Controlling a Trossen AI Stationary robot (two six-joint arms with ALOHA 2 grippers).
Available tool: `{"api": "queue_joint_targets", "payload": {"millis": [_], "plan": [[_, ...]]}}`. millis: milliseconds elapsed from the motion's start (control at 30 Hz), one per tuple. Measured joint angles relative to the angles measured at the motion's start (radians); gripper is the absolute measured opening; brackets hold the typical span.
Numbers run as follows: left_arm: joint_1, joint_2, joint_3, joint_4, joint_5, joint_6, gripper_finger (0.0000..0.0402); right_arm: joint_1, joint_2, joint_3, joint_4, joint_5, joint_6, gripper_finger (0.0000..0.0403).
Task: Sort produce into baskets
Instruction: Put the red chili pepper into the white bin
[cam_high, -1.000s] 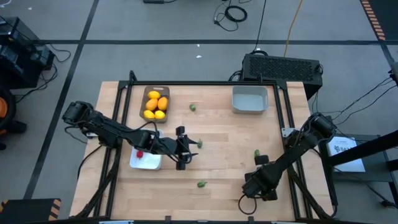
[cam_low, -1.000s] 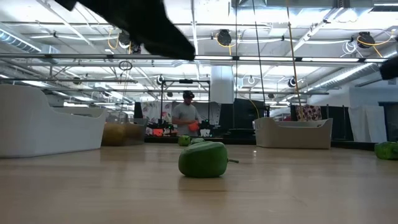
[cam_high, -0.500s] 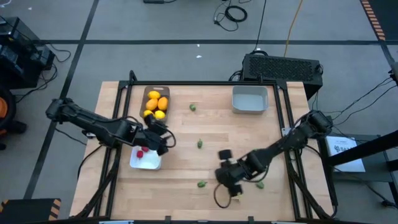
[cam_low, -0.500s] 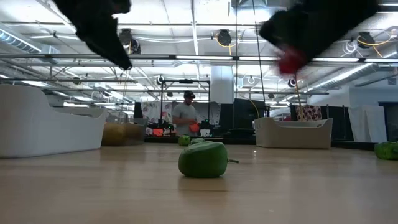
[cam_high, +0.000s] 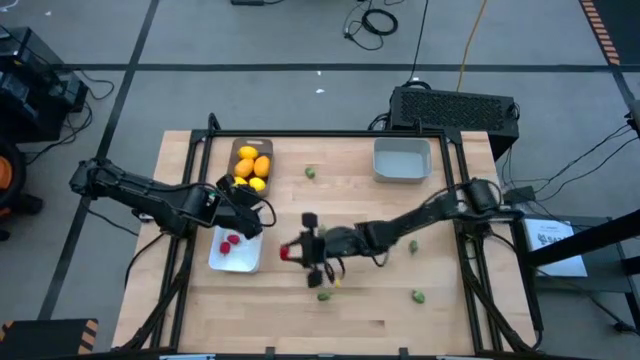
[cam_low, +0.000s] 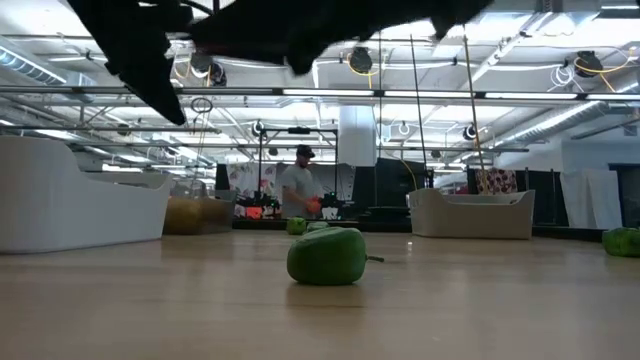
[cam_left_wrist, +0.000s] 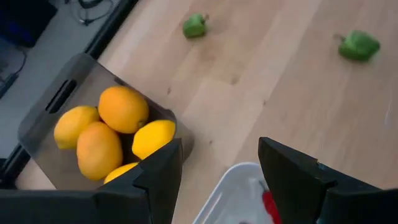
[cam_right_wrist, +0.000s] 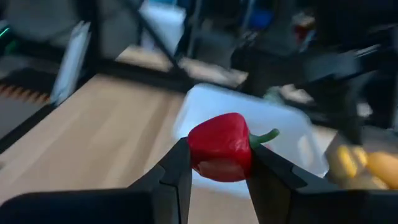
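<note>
Nearest the low camera, a green piece (cam_low: 326, 256) lies on the counter (cam_high: 370, 300), not yet sorted; another (cam_high: 418, 295) sits near the front right. In the high view this front piece (cam_high: 324, 295) is just beside the right gripper (cam_high: 300, 252), which reaches across the middle of the counter toward the white tray (cam_high: 236, 256). Its wrist view shows what the overhead picture only hints at: the jaws are closed on a red piece (cam_right_wrist: 221, 147) with a green stem, held side-on between the fingers (cam_right_wrist: 177, 171), and the tray lies ahead. I judge it is being carried there, since the tray already holds a red piece (cam_high: 229, 241).

The left gripper (cam_high: 243, 198) hovers over the gap between the white tray and the brown tray (cam_high: 236, 150), jaws open and holding nothing. It probably waits clear of the tray so the other arm can drop its load. Its wrist view shows the lemons (cam_left_wrist: 118, 127) packed in the brown tray, and the red piece in the white one.

Farther back, a green piece (cam_high: 311, 172) lies loose, and another (cam_high: 412, 245) shows by the right arm. The grey bin (cam_high: 402, 160) at the far right looks empty, though its floor is hard to read. The low view sees none of the grasp, only dark arm shapes overhead and a person far off.
</note>
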Motion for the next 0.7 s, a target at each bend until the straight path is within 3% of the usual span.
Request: {"api": "queue_joint_targets", "payload": {"millis": [167,267,467,700], "plan": [[0.064,-0.001,0.000,-0.036,0.032,0.041,0.0218,-0.071,0.154,0.021,0.309,-0.036,0.047,0.0115],[0.123,-0.001,0.000,-0.108,0.032,0.019,0.0218,-0.101,0.250,0.100,0.365,-0.109,0.106,0.0115],[0.247,-0.001,0.000,-0.272,0.013,-0.052,0.0218,-0.119,0.415,0.323,0.297,-0.133,0.141,0.0115],[0.307,-0.001,0.000,-0.301,0.044,-0.031,0.0218,-0.121,0.540,0.545,0.105,-0.131,0.122,0.0122]]}}
